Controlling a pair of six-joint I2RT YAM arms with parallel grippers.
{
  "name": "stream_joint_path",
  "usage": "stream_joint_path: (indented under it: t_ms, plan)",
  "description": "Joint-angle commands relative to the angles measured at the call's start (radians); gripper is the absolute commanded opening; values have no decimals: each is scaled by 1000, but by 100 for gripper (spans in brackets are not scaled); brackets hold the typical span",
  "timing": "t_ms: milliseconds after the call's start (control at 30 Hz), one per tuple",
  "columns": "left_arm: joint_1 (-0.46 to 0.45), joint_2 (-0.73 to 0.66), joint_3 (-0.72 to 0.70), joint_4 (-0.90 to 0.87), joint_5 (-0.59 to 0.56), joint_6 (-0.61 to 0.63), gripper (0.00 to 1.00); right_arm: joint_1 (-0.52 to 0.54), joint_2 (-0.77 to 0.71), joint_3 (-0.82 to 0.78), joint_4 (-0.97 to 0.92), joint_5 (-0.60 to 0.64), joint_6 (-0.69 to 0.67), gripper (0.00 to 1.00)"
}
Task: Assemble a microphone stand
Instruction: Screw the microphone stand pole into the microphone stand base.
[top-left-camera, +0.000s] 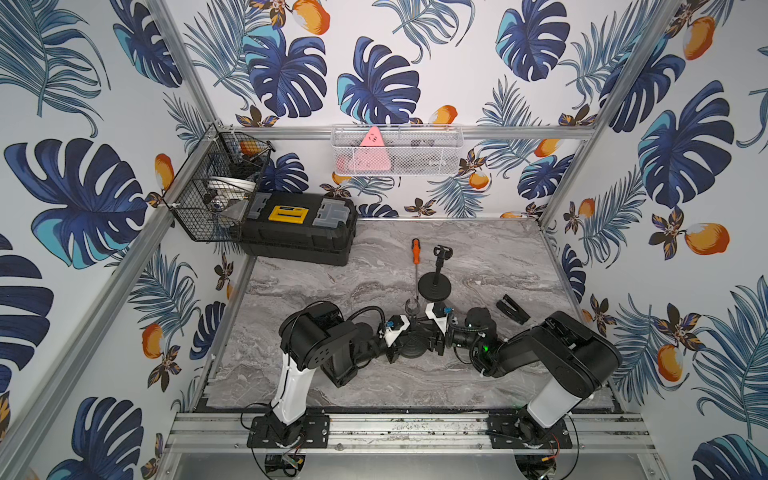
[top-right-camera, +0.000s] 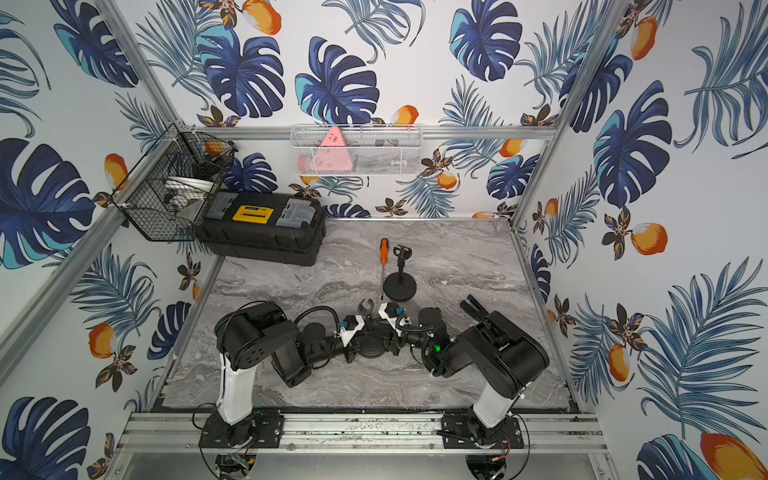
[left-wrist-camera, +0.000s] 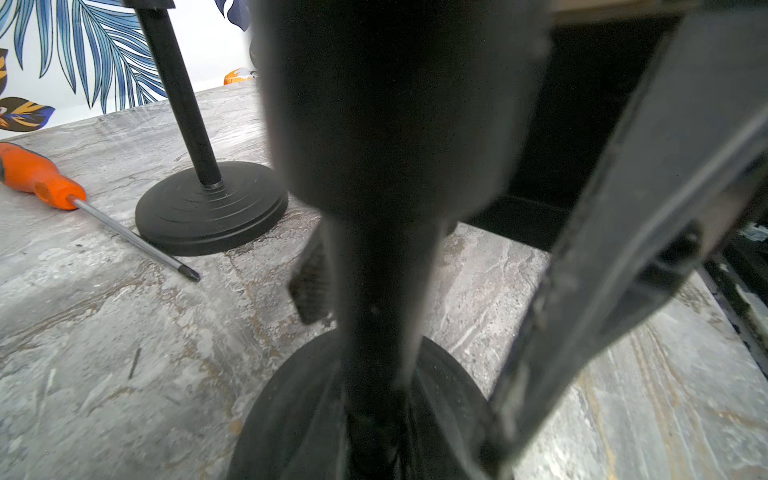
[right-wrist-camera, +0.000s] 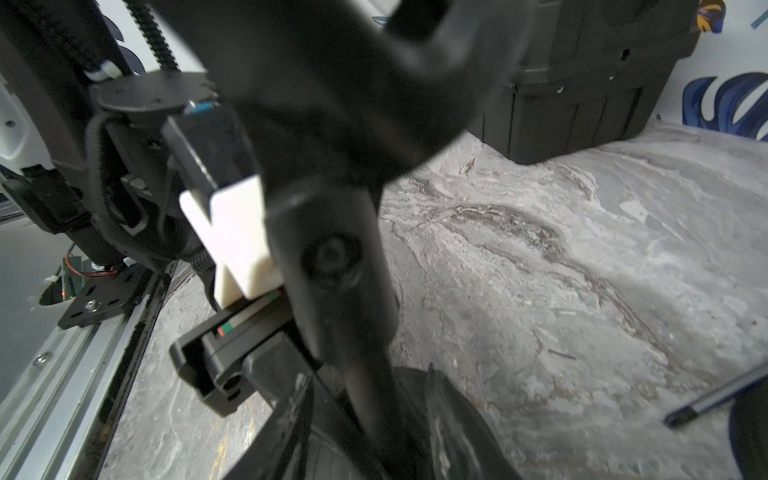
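A grey marbled tabletop (top-left-camera: 395, 386) is lying inside a booth papered with blue leaves and orange fruit. At the back left a black toolbox (top-left-camera: 299, 232) is sitting closed, with a yellow latch and two grey lid trays on top. Beside it a black wire basket (top-left-camera: 199, 208) is hanging in the corner, holding white ring-shaped pieces and dark items too tangled to name. On the back wall a white mesh basket (top-left-camera: 397, 153) is carrying a pink triangular object (top-left-camera: 371, 149) and some dark shapes I cannot tell apart.

Mid-table, a finished microphone stand (top-left-camera: 434, 284) is standing upright, with an orange-handled screwdriver (top-left-camera: 415, 253) lying just beside it. A loose black clip (top-left-camera: 512, 308) is lying toward the table's right edge.

Nearer the front, both grippers are meeting at a second stand. Its round base (top-left-camera: 411, 349) is resting on the table and its pole (left-wrist-camera: 374, 311) is rising upright, with the clip holder (top-left-camera: 410, 309) on top. The left gripper (top-left-camera: 401, 338) is clenching that pole low down, just above the base. The right gripper (top-left-camera: 428, 337) is reaching in from the opposite side, its jaws flanking the pole. Whether it is grasping the pole, I cannot tell.
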Motion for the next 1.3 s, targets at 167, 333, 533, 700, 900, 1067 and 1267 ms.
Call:
stream_joint_path:
  t_ms: [167, 333, 533, 700, 900, 1067, 1267]
  plan:
    - [1, 10, 3, -9, 21, 12, 12, -8, -47, 83, -195, -111, -139, 29]
    - [2, 15, 3, -9, 19, 13, 12, -7, -44, 102, -243, -125, -169, 8]
    - [1, 12, 2, -9, 8, 10, 16, 10, -31, 42, -168, -48, -145, 0]
    - [2, 15, 5, -8, 3, 5, 27, 67, -15, -15, -74, 148, -84, 0]
    - [2, -2, -7, -8, -7, 7, 35, 193, 13, -81, 47, 439, -41, 0]
    - [2, -8, -12, -8, -4, 5, 32, 341, 20, -72, 15, 713, -50, 0]
    - [2, -15, -16, -8, -7, 4, 27, 499, 68, -50, 27, 1063, -53, 0]
